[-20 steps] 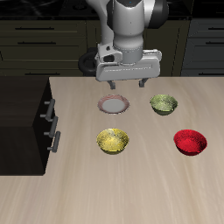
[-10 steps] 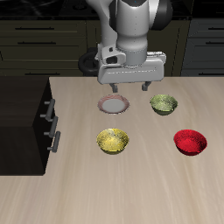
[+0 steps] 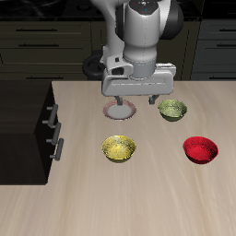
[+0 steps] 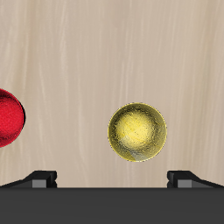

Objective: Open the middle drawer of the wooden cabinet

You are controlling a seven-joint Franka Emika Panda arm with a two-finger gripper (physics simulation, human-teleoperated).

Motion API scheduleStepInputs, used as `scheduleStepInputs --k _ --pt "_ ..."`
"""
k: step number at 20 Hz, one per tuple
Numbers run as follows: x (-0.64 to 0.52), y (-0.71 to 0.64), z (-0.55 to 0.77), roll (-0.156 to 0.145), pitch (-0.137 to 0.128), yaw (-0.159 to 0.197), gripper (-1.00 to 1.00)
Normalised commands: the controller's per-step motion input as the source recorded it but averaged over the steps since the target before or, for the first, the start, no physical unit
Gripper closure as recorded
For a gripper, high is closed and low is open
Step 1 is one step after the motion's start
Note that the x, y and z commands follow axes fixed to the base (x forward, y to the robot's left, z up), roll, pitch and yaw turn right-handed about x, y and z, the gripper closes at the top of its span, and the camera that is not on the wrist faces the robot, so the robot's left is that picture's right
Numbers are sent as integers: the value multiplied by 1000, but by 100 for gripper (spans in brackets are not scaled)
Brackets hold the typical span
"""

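So the big light wood table (image 3: 138,198) took up most of the scene, and the wooden cabinet (image 3: 23,129) sat on it at the side edge of the exterior view, a chunky near-black box with its drawer fronts facing the bowls. The middle drawer (image 3: 54,132) was shut flush with the front, one short silver handle above it and another lower down, and nothing was touching any of them. The arm came down from the back of the table with the gripper (image 3: 135,96) hanging in the air over the pink-rimmed plate (image 3: 119,111), fingers spread wide apart and holding nothing, well away from the cabinet. The wrist cam backed that up, with both fingertips (image 4: 44,178) far apart and only bare tabletop plus bowls between them. Then the small stuff: a yellow bowl (image 3: 118,147) nearer the front edge, a red bowl (image 3: 200,148) beside it farther from the cabinet, and a green bowl (image 3: 171,109) farther back, right next to the plate.
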Motion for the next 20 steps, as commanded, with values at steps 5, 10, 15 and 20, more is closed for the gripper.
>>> scheduleStepInputs --k 5,10,15,20 --pt "102 42 5 -4 -5 12 -100" --pt "128 81 -53 4 9 8 -100" --pt "113 101 18 -8 -12 1 -100" --pt "197 100 -48 5 7 -11 -100"
